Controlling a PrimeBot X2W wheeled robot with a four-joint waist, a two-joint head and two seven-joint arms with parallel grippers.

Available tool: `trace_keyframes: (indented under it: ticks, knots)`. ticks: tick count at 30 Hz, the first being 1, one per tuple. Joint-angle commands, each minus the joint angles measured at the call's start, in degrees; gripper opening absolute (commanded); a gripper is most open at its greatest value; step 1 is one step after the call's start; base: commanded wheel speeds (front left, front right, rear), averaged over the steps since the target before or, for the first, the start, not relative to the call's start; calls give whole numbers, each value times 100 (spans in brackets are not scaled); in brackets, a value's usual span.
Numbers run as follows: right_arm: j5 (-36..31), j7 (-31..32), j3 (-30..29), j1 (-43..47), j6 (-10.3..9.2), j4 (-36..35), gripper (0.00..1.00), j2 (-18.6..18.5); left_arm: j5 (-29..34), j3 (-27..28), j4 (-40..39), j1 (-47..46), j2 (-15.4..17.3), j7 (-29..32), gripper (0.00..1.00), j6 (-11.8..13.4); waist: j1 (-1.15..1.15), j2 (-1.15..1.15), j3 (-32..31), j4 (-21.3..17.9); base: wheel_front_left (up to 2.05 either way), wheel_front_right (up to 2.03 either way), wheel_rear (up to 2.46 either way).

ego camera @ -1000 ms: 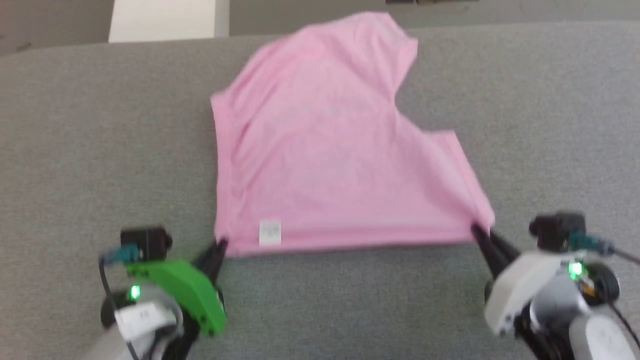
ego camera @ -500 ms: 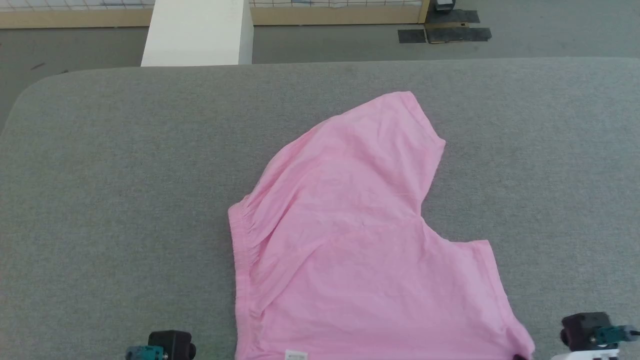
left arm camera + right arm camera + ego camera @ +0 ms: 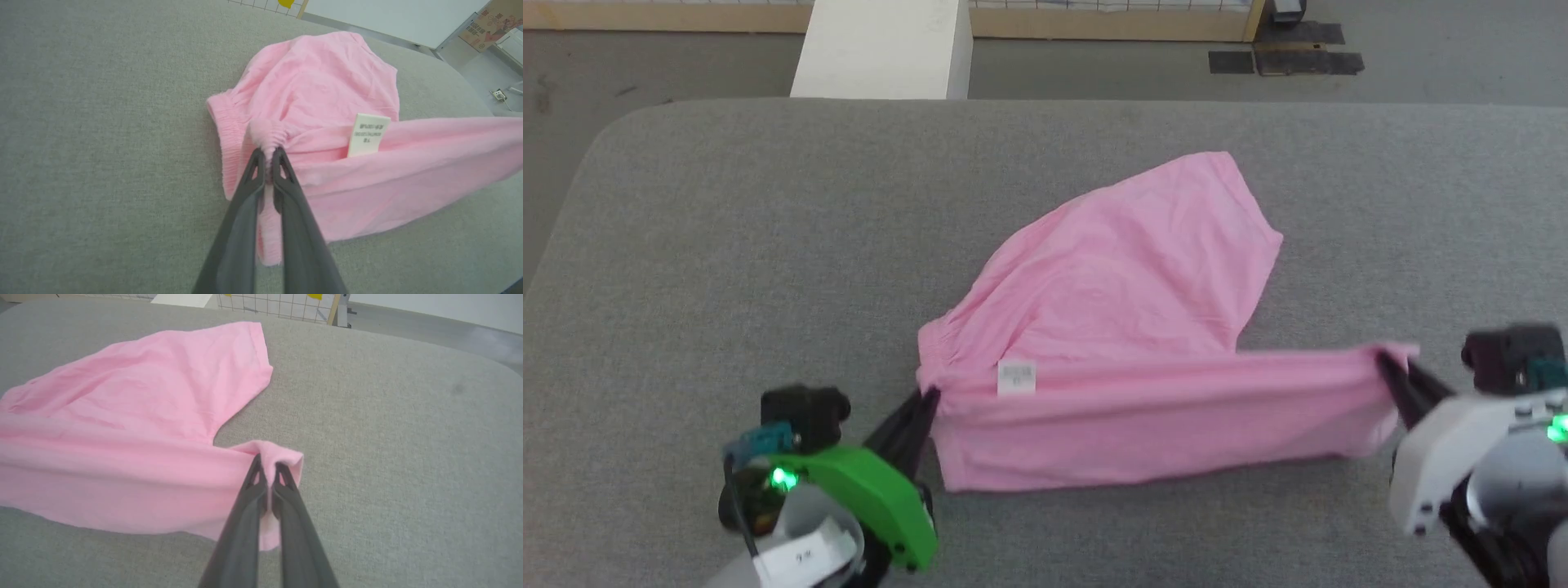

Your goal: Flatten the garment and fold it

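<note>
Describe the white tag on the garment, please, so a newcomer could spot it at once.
On the grey table lies a pink garment. The tag sits on its raised near edge, close to the left gripper, and is the only white patch.

Perhaps lab: wire-grid fence (image 3: 278, 306), padded table (image 3: 686, 245)

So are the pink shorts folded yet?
Not yet. The garment is half lifted: left gripper and right gripper pinch its near edge taut.

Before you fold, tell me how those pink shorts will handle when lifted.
Probably very floppy: the garment hangs limp below the edge pulled taut between the left gripper and right gripper. Likely light, since two fingertip pinches hold up that edge. It may bunch rather than slip: the waistband gathers at the left pinch.
</note>
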Motion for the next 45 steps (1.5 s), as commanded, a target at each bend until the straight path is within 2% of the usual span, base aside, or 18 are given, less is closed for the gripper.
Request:
trace_keyframes:
  ticks: [1,10,16,24,33,42,43,44,45]
  knots:
    - [-42,-67,66,-383,-10,138,0,-119,67,55,141,-272,-82,-78,0,-73,1,0,127,78,0,0,0]
    - [1,-474,514,-2478,-10,1646,0,-674,251,194,1288,-1438,-684,-381,0,-307,1,0,759,374,0,0,0]
    - [15,-827,887,-3695,-10,2862,0,-817,312,298,1893,-1951,-978,-508,0,-230,1,0,1189,498,0,0,0]
    - [-45,-1085,1424,-4992,-10,4338,0,-876,336,270,2308,-2325,-1202,-429,0,-157,1,0,1627,683,0,0,0]
    - [3,-824,1775,-5970,-10,5650,0,-1019,331,75,2503,-2617,-1403,-161,0,-222,1,0,1989,959,0,0,0]
    - [512,96,2254,-6411,-10,6372,0,-1138,251,-100,2559,-2650,-1491,101,0,-312,1,0,2038,1100,0,0,0]
    - [582,190,2250,-6421,-10,6418,0,-1153,245,-103,2558,-2647,-1497,105,48,-309,1,0,2020,1102,0,0,0]
    - [620,229,2261,-6420,-10,6432,20,-1164,249,-96,2545,-2645,-1504,71,100,-308,1,0,1998,1103,0,0,0]
    - [659,181,2274,-6414,-10,6406,98,-1178,259,-82,2525,-2640,-1512,10,100,-305,1,0,1961,1101,0,0,0]
